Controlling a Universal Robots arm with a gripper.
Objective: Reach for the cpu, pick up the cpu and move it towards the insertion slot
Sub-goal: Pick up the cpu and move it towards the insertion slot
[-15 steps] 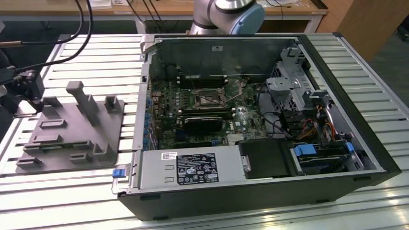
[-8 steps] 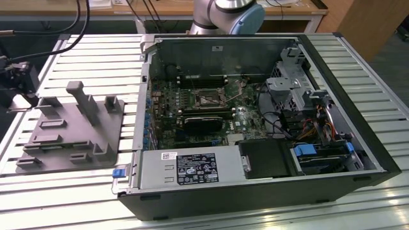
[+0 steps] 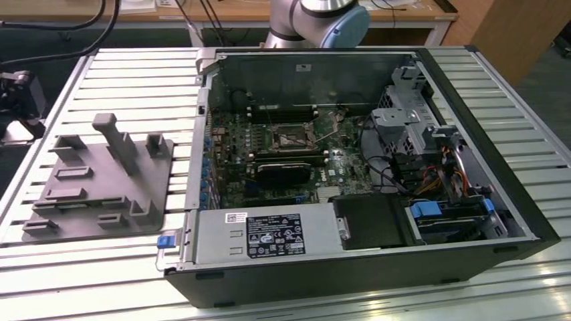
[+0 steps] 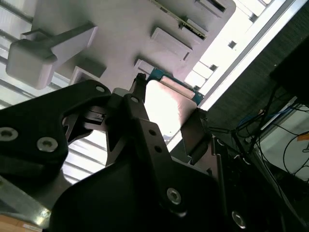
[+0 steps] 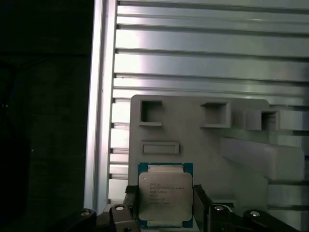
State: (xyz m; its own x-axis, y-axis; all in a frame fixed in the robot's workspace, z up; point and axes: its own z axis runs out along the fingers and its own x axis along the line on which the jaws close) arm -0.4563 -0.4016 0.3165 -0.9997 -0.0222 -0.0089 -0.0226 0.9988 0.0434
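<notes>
- Tabletop of slotted aluminium (image 3: 134,73) carries an open black computer tower (image 3: 357,281). A grey plastic fixture block (image 3: 98,187) sits at nine o'clock from the tower in the exterior view.
- Square black-framed insertion slot (image 3: 292,139) with a dark centre lies on the motherboard, roughly eleven o'clock from the tower's middle.
- Black gripper (image 5: 165,205) stands wide, its fingers (image 5: 129,200) pressing opposite edges of the chip.
- Silvery square cpu (image 5: 165,193) with a green rim hangs clamped above the fixture. Reach and pickup look done; the carry to the slot is not.
</notes>
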